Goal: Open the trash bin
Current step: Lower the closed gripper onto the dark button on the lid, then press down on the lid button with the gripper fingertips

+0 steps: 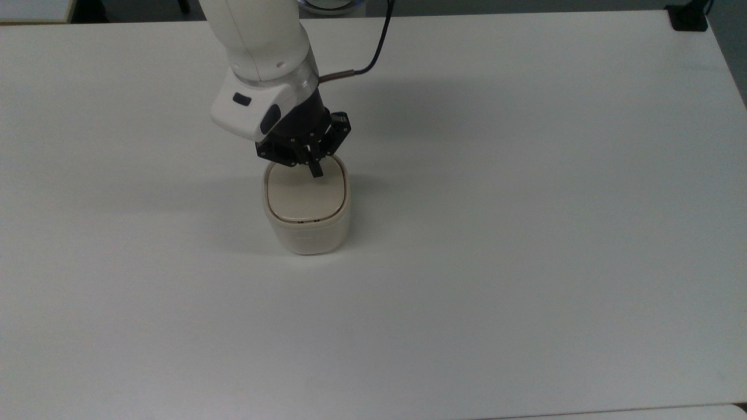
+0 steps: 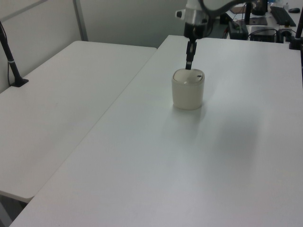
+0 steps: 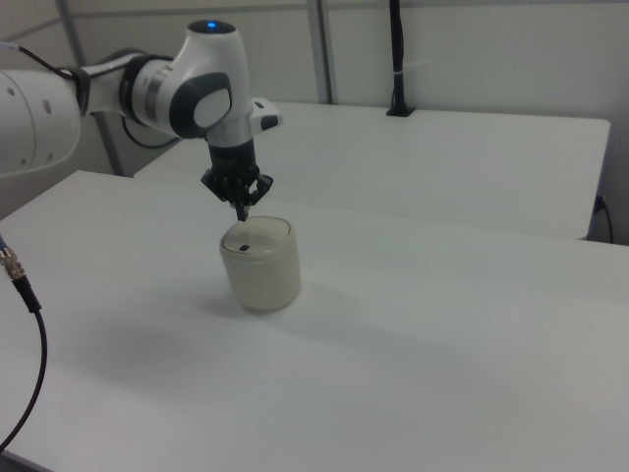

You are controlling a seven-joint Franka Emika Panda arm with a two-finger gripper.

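The trash bin (image 1: 306, 204) is a small cream tub with a flat tan lid, standing upright mid-table with the lid down. It also appears in the left view (image 2: 188, 92) and the right view (image 3: 263, 270). Its black button (image 3: 242, 245) sits near one edge of the lid (image 2: 199, 75); in the top view the gripper covers it. My gripper (image 1: 316, 171) points straight down with its fingers pressed together, holding nothing. Its tip hangs just above the lid, close to the button (image 2: 188, 66) (image 3: 242, 213).
The white table (image 1: 525, 233) is bare around the bin. A black cable (image 1: 376, 46) trails from the arm to the far edge. A black clamp (image 1: 688, 17) sits at the top view's right corner. A second table (image 2: 57, 104) adjoins on the left view's left.
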